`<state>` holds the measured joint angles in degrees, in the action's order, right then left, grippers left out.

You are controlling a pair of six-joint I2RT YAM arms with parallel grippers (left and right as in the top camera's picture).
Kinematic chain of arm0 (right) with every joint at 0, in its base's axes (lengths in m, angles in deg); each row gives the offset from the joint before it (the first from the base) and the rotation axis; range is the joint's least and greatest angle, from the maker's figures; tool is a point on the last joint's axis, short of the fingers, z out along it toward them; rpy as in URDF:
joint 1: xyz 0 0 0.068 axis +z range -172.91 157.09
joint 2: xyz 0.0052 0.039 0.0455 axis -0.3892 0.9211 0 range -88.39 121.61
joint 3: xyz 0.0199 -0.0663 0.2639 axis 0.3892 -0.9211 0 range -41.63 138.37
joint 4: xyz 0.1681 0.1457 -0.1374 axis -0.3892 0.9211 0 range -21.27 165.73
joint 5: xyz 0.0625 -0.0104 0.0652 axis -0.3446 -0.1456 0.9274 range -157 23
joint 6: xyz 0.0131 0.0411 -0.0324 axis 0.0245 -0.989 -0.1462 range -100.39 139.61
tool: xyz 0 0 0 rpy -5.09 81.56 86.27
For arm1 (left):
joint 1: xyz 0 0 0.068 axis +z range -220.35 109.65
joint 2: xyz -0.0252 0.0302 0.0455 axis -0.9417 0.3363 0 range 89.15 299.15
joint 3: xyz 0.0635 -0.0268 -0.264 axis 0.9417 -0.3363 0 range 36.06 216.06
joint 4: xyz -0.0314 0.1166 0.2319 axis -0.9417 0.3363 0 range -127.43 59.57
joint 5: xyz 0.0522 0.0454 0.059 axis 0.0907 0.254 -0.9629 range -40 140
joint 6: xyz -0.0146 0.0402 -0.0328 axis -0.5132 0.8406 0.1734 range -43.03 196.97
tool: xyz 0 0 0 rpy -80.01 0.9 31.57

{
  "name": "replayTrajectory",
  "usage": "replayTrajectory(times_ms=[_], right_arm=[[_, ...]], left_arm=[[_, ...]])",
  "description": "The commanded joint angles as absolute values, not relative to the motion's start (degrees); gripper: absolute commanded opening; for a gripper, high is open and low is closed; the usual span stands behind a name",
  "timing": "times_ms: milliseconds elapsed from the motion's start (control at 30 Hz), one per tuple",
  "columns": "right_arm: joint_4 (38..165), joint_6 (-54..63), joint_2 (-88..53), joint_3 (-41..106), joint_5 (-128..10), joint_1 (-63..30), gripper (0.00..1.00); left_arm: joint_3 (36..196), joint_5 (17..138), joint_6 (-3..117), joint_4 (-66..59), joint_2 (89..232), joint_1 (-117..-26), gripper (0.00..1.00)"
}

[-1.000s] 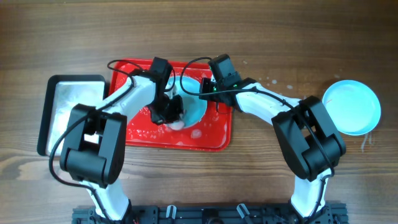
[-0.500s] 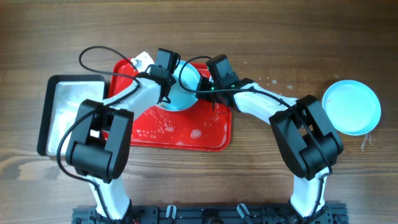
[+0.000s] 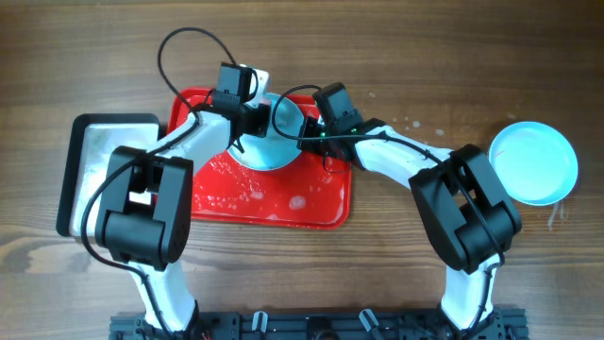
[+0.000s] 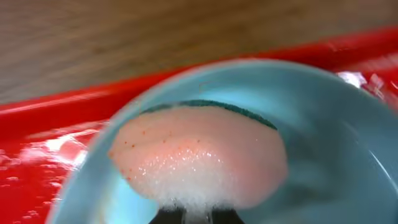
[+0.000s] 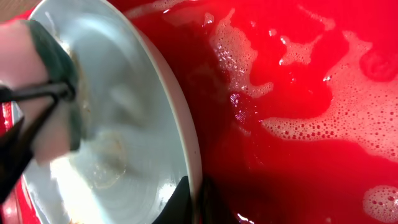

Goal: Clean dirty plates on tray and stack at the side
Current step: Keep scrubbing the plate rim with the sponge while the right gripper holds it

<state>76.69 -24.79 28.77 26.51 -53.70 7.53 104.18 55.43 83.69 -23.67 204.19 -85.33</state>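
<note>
The dirty plate (image 3: 280, 140) is lying nearly flat at the twelve o'clock side of the tray (image 3: 274, 210), with its hollow face turned up. It is a thin, round, pale mint plastic dish with a raised rim. It is probably light and stiff, and slick now that it is wet and soapy. The rim is the only sensible hold, and a pinch there is likely to slide if the scrubbing is pressing hard.

The right claw (image 5: 193, 200) is clamping narrowly on that rim from the three o'clock side and holding the plate steady. The left claw (image 4: 186, 214) is closing tight on a sponge (image 4: 199, 163), which is soft and foamy, pinkish-white with a dark green scouring back. The left claw is pressing the sponge against the plate's inner face.

The tray is glossy red and is carrying pools of bubbly suds (image 5: 323, 118). At its nine o'clock a black-rimmed metal pan (image 3: 68, 179) is sitting on the wood-grain counter (image 3: 425, 57). Well off at three o'clock a clean plate (image 3: 533, 162) is lying flat. It is possibly more than one plate stacked, but from above that is hard to tell.
</note>
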Motion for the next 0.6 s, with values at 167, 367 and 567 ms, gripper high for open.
replayTrajectory(times_ms=[167,367,567], right_arm=[[78.20,-23.87,33.14,24.37,-54.70,7.92,0.04],[78.20,-23.87,33.14,24.37,-54.70,7.95,0.04],[78.20,-23.85,33.14,24.37,-54.70,7.95,0.04]], left_arm=[[99.66,81.46,91.17,-13.82,208.56,-87.49,0.04],[99.66,54.66,80.48,-18.60,208.41,-87.12,0.04],[99.66,35.89,70.91,-32.24,208.52,-87.12,0.04]])
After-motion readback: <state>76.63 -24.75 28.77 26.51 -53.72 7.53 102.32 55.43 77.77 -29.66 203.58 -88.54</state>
